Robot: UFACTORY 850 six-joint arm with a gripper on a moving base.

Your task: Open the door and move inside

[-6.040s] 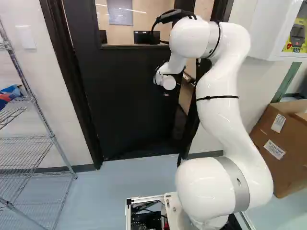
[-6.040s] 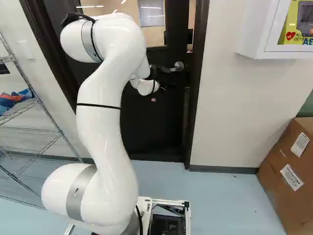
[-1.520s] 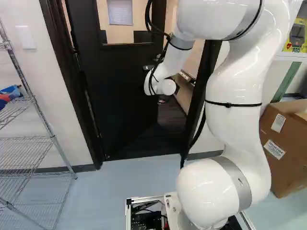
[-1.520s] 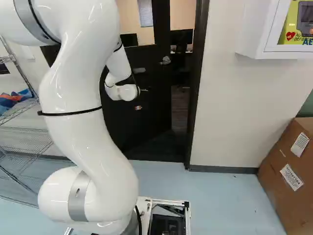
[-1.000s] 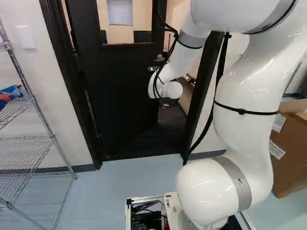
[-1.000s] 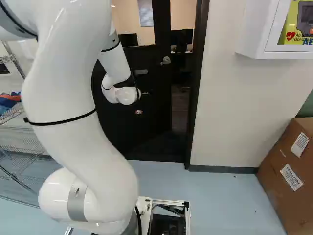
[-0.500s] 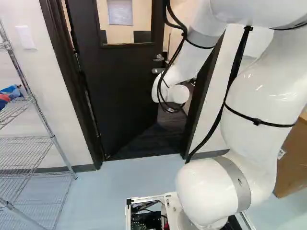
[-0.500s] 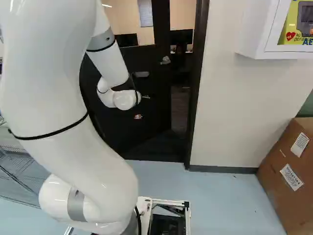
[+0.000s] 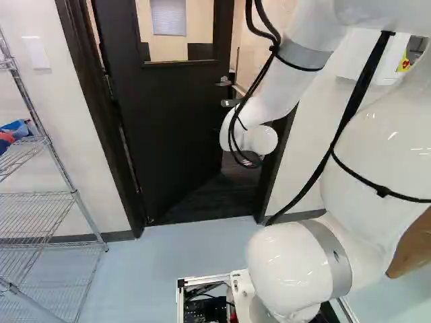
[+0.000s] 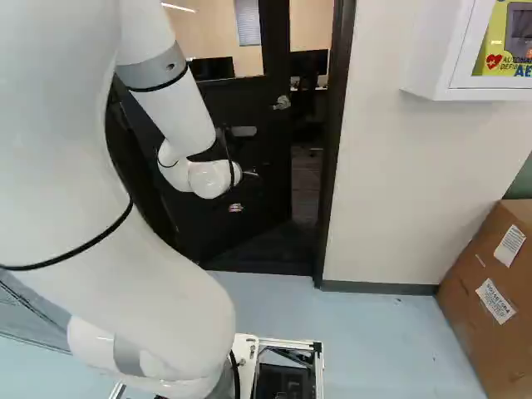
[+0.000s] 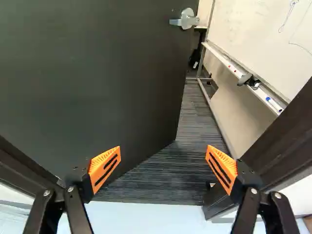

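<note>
Standing wide, the tool (image 10: pixel 236 207) faces the open door (image 9: pixel 168 114); a white cabinet (image 10: pixel 426 66) holds 1 device (image 10: pixel 520 30).

Wire shelving (image 9: pixel 40 202), cardboard box (image 10: pixel 474 278), white wall cabinet (image 10: pixel 431 62), whiteboard (image 11: pixel 258 39)

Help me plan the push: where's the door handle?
In the right base view, the handle sits near the free edge of the door, right of the arm; in the wrist view, ahead of the open jaws.
</note>
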